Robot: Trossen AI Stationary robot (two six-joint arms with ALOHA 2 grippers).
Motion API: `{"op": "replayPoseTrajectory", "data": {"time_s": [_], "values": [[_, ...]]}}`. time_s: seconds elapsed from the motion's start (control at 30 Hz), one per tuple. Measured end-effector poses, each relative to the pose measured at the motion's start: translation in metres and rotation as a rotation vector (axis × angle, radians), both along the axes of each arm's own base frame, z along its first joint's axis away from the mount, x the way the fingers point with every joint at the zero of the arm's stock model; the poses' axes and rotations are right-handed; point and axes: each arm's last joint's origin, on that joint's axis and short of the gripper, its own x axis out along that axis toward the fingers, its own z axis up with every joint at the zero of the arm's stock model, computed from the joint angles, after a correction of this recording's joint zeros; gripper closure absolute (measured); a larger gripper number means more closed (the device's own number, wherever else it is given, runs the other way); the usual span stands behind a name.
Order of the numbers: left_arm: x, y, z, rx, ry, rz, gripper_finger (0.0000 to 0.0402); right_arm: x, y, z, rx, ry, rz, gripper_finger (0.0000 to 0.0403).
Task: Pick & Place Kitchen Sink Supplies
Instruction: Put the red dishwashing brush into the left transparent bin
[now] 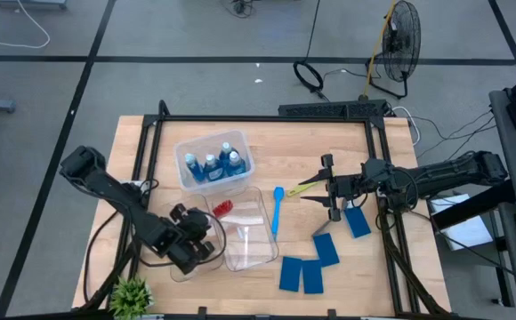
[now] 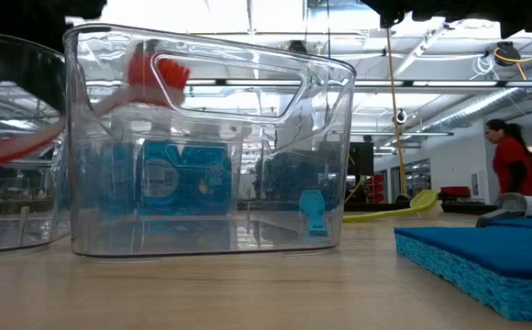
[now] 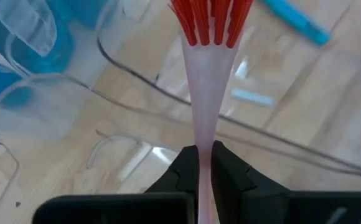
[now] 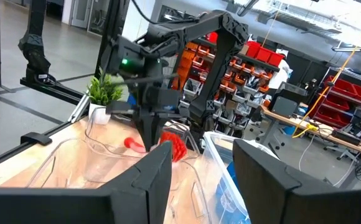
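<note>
The left pincer (image 3: pixel 204 163) is clamped on the pale handle of the red brush (image 3: pixel 206 74), its dark fingers (image 3: pixel 183 171) pressed against either side; the red bristles fan out at the far end; beneath them curves the rim of a clear bin (image 3: pixel 137 74) on the wooden tabletop (image 3: pixel 330 106); a blue spatula (image 3: pixel 292 18) lies beyond; blue bottles (image 3: pixel 18 43) show blurred through clear plastic.
</note>
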Motion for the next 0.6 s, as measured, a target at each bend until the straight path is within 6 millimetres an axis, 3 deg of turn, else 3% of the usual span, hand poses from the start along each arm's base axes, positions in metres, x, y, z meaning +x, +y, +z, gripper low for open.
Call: {"op": "replayPoseTrajectory", "data": {"time_s": [0.13, 0.27, 0.4, 0.6], "values": [[-0.009, -0.001, 0.016, -0.054, -0.128, 0.077, 0.0382, 0.0, 0.0, 0.0, 0.0, 0.0, 0.0, 0.0248], [-0.018, -0.001, 0.027, -0.298, -0.253, 0.331, 0.0382, 0.0, 0.0, 0.0, 0.0, 0.0, 0.0, 0.0248], [-0.022, -0.007, 0.025, -0.428, -0.231, 0.429, 0.0382, 0.0, 0.0, 0.0, 0.0, 0.0, 0.0, 0.0248], [-0.028, -0.006, 0.024, -0.466, -0.217, 0.534, 0.0382, 0.0, 0.0, 0.0, 0.001, -0.001, 0.0, 0.0248]]}}
